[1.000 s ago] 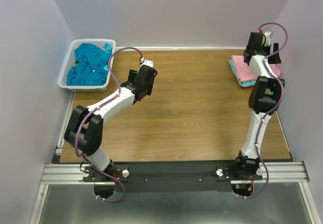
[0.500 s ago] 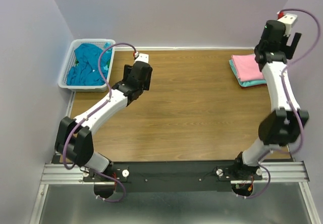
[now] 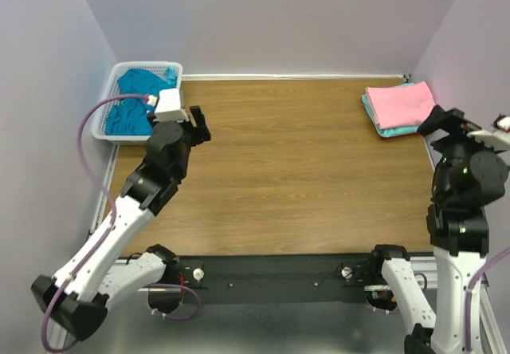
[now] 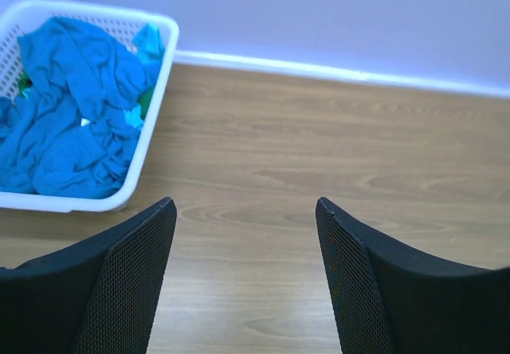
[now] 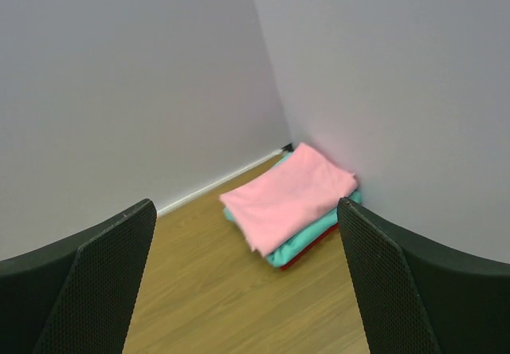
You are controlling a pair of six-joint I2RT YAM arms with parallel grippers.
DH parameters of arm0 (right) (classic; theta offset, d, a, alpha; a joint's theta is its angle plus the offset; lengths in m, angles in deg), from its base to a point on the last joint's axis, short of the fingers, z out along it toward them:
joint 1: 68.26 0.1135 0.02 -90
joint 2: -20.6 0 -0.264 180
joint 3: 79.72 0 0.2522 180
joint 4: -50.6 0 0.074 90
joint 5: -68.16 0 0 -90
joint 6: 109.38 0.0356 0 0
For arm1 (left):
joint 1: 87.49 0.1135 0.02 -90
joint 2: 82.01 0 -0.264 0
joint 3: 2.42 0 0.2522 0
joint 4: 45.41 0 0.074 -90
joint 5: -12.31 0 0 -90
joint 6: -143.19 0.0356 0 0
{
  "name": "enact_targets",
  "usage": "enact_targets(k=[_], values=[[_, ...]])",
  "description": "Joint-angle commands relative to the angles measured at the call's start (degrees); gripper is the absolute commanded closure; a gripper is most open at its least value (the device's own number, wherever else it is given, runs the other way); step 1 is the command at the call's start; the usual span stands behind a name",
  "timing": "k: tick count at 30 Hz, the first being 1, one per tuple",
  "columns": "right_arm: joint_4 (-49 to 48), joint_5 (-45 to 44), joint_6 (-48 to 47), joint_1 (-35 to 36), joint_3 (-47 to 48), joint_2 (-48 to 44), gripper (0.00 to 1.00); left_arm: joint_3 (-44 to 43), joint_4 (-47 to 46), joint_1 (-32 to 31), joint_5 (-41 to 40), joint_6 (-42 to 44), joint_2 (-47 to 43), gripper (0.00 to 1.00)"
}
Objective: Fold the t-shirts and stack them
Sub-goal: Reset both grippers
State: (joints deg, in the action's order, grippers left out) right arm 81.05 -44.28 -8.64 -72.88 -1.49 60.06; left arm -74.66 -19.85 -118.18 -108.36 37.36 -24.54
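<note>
A folded stack lies at the table's far right corner: the light pink t-shirt (image 3: 398, 105) on top, the light aqua one (image 3: 389, 131) under it. The right wrist view shows the pink (image 5: 291, 194), the aqua (image 5: 319, 236) and a red edge (image 5: 309, 255) at the bottom. Crumpled teal-blue t-shirts (image 3: 131, 108) fill the white basket (image 3: 102, 131), also in the left wrist view (image 4: 72, 107). My left gripper (image 3: 198, 124) is open and empty, raised just right of the basket. My right gripper (image 3: 443, 120) is open and empty, raised on the near side of the stack.
The basket's white rim (image 4: 153, 123) stands at the far left against the wall. Lilac walls close in the table at the back and both sides. A white strip (image 4: 335, 71) runs along the back wall's foot. Bare wood (image 3: 295, 163) lies between basket and stack.
Both arms have risen, and the right one has drawn back toward the near edge. The left gripper moved left, closer to the basket. The right gripper moved from above the stack to its near side.
</note>
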Motion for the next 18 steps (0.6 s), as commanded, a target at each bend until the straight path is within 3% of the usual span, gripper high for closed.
enact_targets(k=[1,5,10,18], values=[[1.9,6.0,4.8,1.5,-9.2,-6.5,0.0,7.0,-6.3,0.3,-3.1,-1.3,-10.7,0.21],[1.6,6.2,6.0,2.7,-15.7,-14.2,0.0,16.0,-9.9,0.3,-3.2,-1.5,-22.4,0.18],[1.4,5.9,6.2,4.5,-21.3,-15.9,0.0,25.3,-11.5,0.4,-2.9,-3.6,-32.0,0.15],[-1.4,7.8,5.3,5.9,-26.3,-17.0,0.0,28.4,-18.4,0.7,-4.1,-4.3,-32.8,0.09]])
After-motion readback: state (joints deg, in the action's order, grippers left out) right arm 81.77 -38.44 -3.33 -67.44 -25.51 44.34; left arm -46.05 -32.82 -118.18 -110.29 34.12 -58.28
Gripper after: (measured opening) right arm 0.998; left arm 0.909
